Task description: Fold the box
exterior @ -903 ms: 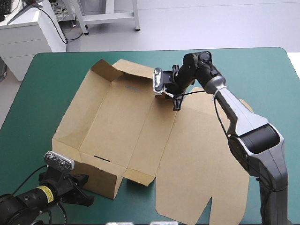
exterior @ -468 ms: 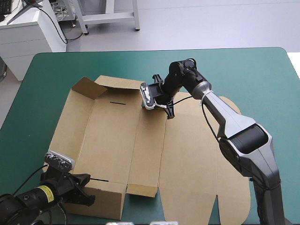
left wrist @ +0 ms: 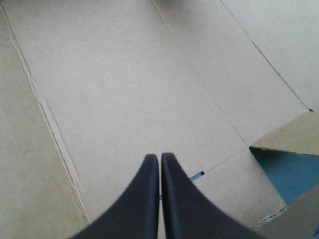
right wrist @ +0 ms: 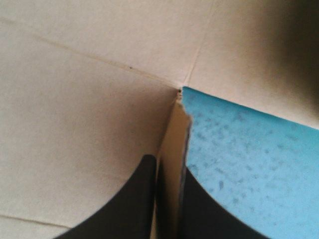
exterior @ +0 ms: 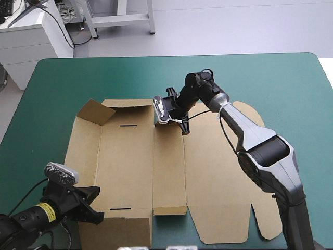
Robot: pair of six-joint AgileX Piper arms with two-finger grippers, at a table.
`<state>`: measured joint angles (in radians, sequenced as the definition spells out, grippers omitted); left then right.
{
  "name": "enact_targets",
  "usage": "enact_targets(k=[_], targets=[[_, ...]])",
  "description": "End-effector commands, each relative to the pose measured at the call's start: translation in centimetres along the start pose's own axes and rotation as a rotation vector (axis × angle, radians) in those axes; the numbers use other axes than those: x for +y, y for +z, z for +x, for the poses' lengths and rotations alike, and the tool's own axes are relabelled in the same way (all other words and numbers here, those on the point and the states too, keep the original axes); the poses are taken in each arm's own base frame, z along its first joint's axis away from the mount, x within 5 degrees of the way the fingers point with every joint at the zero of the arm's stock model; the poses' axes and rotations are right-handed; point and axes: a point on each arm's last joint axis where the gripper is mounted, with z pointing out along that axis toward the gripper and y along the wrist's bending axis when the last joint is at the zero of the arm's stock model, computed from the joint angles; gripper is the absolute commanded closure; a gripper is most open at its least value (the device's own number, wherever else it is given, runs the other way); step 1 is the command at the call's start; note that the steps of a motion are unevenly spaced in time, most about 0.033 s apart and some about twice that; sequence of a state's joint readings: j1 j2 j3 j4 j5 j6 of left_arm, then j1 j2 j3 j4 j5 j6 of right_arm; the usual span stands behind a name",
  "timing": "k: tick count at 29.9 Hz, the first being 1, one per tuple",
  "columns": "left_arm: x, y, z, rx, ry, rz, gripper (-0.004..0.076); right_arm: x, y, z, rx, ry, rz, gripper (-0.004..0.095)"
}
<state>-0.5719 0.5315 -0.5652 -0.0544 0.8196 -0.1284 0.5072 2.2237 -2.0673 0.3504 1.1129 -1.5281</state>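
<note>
On table [exterior: 270, 78], right pincer [right wrist: 168, 167] at box [exterior: 130, 166]

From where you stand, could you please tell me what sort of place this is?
Probably a robot workbench for packaging practice: a table with a teal-green cover, a brown box sheet spread on it with some flaps raised, and the left gripper shut on nothing and right gripper slightly open at a flap's edge.

Across the box [exterior: 130, 156]: plain brown board, matt, faintly fibrous, rough at a cut edge. On the cover [exterior: 260, 78]: matt teal-green, finely speckled up close. For the black fingers [left wrist: 142, 201]: smooth, dull-sheened plastic.
</note>
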Motion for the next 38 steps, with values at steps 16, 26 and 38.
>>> enact_targets(k=[16,26,38], targets=[[-0.6,-2.1,-2.7,-0.117,-0.001,0.026,0.0732,-0.8,-12.8,-0.8,-0.067,0.558,0.262,0.0309],[-0.5,-3.7,-3.9,-0.143,0.034,-0.01,0.0732,1.4,-19.4,0.0,-0.001,1.064,0.355,0.0632],[0.0,-3.7,-4.1,-0.139,-0.023,-0.068,0.0732,3.5,-24.6,1.2,0.036,1.235,0.545,0.0927]])
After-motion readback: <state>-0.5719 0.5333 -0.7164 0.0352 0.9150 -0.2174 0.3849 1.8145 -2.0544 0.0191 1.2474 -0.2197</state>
